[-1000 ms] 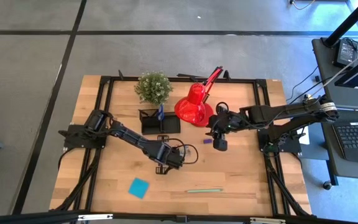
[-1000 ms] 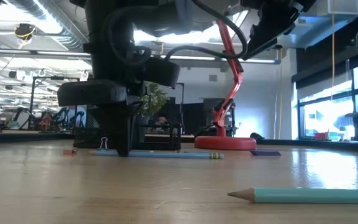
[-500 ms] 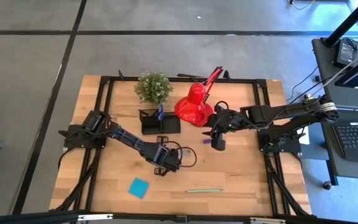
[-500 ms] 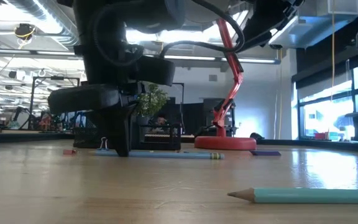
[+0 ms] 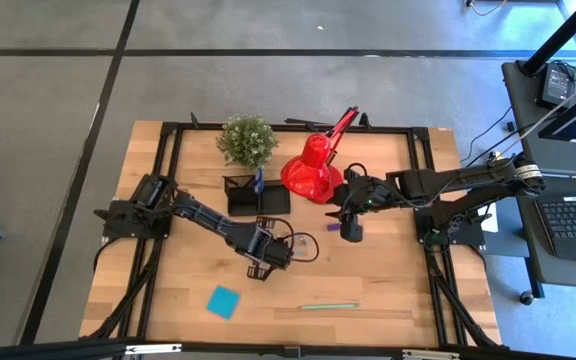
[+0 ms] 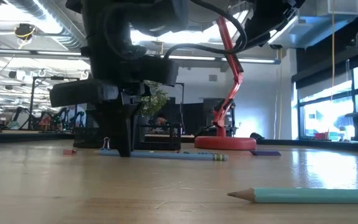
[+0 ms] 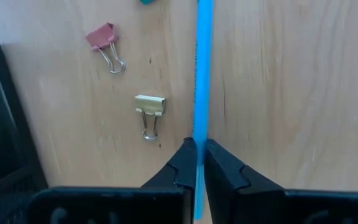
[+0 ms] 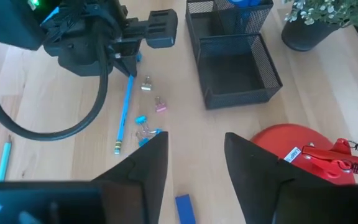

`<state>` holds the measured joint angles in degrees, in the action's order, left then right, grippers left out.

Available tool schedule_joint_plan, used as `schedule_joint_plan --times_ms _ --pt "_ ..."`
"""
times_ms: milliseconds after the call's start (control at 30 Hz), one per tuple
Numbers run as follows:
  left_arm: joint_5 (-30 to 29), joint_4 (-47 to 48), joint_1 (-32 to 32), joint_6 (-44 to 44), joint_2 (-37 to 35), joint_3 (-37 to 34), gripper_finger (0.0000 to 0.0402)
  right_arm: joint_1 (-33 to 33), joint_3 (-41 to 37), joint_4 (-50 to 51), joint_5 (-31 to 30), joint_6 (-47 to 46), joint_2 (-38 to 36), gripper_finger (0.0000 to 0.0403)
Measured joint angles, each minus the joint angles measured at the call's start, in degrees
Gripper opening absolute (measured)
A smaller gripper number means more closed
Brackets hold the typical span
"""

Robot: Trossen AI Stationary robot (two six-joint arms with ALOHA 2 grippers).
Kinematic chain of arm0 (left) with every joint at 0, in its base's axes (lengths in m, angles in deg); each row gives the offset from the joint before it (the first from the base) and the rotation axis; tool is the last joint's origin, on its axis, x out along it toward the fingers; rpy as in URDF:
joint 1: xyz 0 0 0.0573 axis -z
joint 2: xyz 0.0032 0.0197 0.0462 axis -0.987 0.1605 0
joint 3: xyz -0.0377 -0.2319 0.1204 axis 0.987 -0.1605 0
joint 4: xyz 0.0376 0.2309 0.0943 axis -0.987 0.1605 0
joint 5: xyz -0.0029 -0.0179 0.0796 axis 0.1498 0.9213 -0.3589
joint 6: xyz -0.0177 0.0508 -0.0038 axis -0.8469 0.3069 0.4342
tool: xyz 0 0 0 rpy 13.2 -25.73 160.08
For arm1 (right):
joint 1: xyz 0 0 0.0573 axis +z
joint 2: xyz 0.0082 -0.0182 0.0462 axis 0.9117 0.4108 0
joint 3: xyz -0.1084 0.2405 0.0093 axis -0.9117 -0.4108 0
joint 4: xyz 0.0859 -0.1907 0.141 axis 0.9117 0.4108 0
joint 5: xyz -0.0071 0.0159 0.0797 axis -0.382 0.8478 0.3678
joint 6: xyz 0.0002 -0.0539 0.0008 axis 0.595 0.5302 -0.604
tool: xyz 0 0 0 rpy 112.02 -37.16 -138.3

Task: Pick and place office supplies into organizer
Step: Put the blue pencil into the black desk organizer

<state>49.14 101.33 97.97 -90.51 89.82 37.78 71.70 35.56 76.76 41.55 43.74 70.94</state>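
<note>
Near the organizer (image 5: 258, 195), the left gripper (image 7: 196, 163) is clenching a light, stiff, slippery blue pencil (image 7: 202, 68) at its end, while the right gripper (image 8: 194, 155) is hanging open.

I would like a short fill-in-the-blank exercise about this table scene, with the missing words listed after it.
1. The left gripper is shut on the ____ pencil.
2. The lamp is ____ in colour.
3. The right gripper hovers with its fingers ____.
4. Beside the pencil lie a pink and a ____ binder clip.

Missing words: blue; red; open; gold

Blue pencil (image 7: 202, 74) flat between fingers (image 7: 182, 163).
</note>
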Motion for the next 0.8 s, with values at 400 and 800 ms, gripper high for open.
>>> schedule_joint_plan --times_ms 400,800 --pt "2.3 -10.9 -0.6 -0.5 -4.4 -7.3 0.0013 0.0 0.0 0.0 0.0 1.6 0.0 0.0162" --pt "8.7 -23.0 -4.0 -0.2 -11.0 -18.3 0.0017 0.0 0.0 -1.3 0.0 1.8 0.6 0.0162"
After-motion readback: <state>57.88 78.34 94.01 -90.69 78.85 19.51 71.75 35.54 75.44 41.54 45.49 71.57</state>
